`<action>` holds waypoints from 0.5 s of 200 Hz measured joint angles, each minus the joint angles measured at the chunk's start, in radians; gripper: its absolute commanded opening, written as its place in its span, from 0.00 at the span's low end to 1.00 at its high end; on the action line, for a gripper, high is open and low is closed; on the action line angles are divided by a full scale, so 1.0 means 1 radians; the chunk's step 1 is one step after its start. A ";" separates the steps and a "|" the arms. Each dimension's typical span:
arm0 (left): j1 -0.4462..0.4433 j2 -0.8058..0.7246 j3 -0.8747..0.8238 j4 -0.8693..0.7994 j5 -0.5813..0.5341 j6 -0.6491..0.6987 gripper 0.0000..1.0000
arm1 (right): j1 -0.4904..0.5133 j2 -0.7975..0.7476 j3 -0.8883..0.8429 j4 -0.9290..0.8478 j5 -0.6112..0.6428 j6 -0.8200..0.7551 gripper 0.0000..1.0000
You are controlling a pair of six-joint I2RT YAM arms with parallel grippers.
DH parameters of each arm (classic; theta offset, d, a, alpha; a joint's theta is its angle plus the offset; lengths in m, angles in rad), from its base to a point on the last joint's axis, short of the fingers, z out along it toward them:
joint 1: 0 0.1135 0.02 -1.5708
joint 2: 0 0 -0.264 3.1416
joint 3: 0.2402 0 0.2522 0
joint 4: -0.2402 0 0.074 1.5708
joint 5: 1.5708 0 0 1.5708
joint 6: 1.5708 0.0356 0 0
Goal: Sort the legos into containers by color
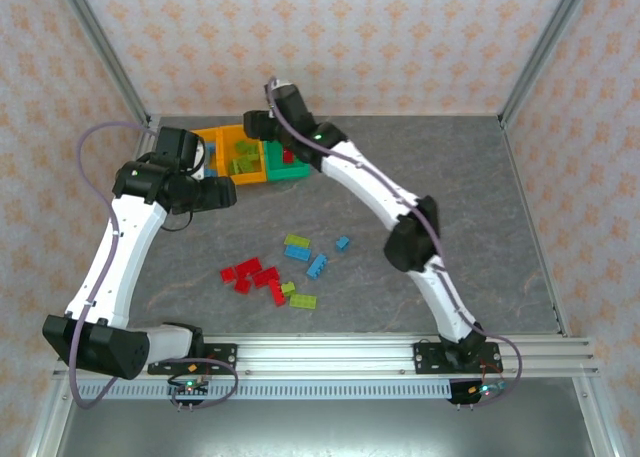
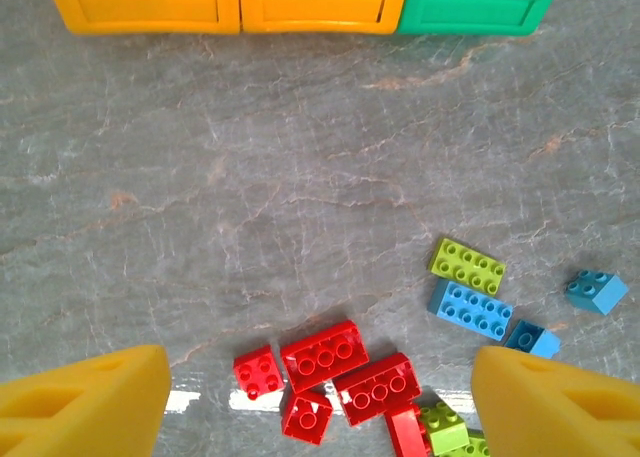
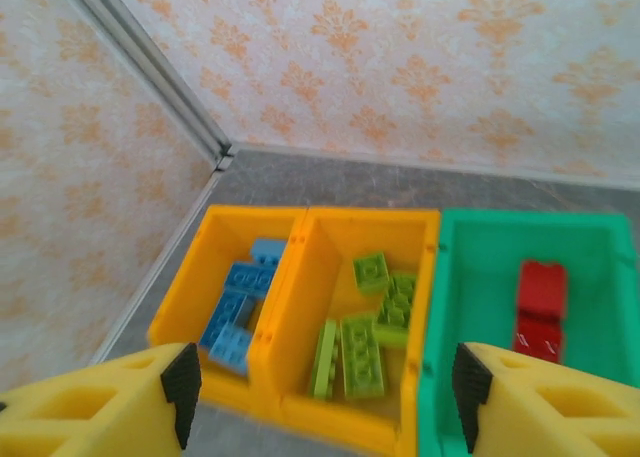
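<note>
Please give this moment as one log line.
left jaws: open, empty | right jaws: open, empty, above bins | bins: blue, green, red separated | loose bricks: on table

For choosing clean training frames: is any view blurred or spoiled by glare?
Right wrist: soft throughout, the bins slightly blurred. Left wrist: sharp, with one white glare streak on the table beside the red legos. Top external: sharp except for the motion-blurred right arm, evenly lit.

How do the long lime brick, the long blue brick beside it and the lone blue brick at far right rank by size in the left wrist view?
Largest: long blue brick and long lime brick, alike, unranked.
Smallest: lone blue brick.
</note>
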 measured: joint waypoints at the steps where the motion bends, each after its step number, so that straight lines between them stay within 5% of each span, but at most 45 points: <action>1: 0.000 0.000 0.000 0.000 0.000 0.000 0.80 | 0.000 -0.009 -0.009 -0.001 -0.001 0.001 0.73; 47: 0.000 0.000 0.016 -0.011 -0.031 -0.035 0.80 | 0.047 -0.438 -0.497 -0.132 -0.064 0.035 0.83; 100: 0.000 -0.147 0.050 -0.032 -0.156 -0.233 0.80 | 0.340 -0.290 -0.621 -0.239 -0.122 0.022 0.90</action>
